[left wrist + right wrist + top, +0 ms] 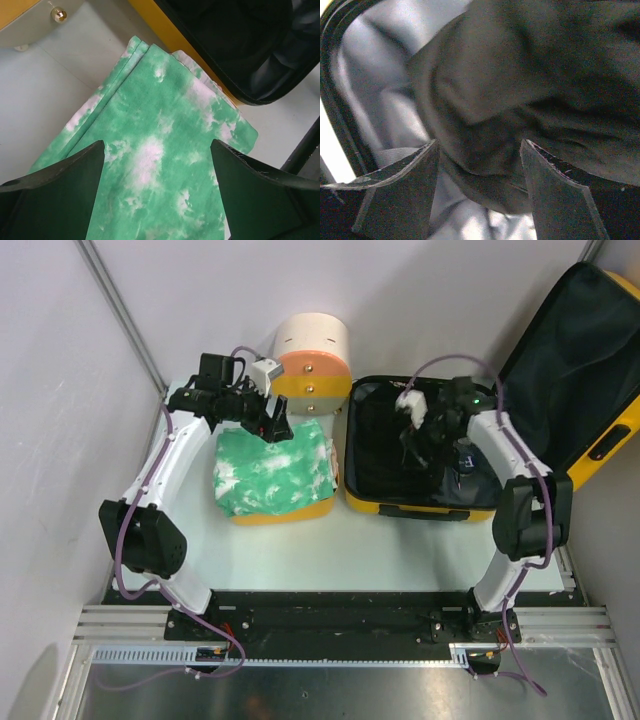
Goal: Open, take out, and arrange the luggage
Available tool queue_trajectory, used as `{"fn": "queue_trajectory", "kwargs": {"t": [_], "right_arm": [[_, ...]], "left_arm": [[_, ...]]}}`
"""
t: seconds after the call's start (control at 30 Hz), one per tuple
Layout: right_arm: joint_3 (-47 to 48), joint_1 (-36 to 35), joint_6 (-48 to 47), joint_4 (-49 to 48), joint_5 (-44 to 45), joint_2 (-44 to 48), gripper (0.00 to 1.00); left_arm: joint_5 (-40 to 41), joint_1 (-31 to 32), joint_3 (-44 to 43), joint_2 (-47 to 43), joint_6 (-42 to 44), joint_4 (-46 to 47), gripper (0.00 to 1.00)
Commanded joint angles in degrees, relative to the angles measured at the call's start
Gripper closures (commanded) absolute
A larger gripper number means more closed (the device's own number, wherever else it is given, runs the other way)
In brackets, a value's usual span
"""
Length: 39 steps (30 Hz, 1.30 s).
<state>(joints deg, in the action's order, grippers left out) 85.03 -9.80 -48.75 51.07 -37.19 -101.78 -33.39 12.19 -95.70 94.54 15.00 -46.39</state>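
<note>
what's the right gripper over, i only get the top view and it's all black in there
Observer: A crumpled dark garment lying inside the luggage.
Operator: is it gripped
Observer: No, the right gripper is open, with a fold bulging between its fingers.
Operator: and the left one
Observer: The left gripper is open over the green cloth, which is folded in layers.
</note>
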Motion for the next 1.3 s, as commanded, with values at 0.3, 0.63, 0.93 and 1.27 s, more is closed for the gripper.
{"fn": "queue_trajectory", "kwargs": {"t": [0.3, 0.63, 0.93, 1.27], "right_arm": [[6.4, 7.4, 11.6, -9.3, 11.7, -4.6, 0.22], [8.3, 7.7, 17.2, -14.9, 9.0, -5.5, 0.32], [11.5, 4.3, 17.3, -27.6, 9.1, -6.7, 0.20], [28.6, 3.1, 14.9, -14.9, 1.1, -20.9, 0.07]], "left_arm": [[-2.6, -0.2, -4.1, 1.0, -1.2, 0.9, 0.09], [-2.0, -0.2, -3.1, 0.4, -0.2, 0.8, 0.11], [-1.5, -0.2, -1.8, -0.8, 0.4, 1.0, 0.11], [-1.3, -0.2, -1.2, -1.3, 0.6, 0.8, 0.11]]}}
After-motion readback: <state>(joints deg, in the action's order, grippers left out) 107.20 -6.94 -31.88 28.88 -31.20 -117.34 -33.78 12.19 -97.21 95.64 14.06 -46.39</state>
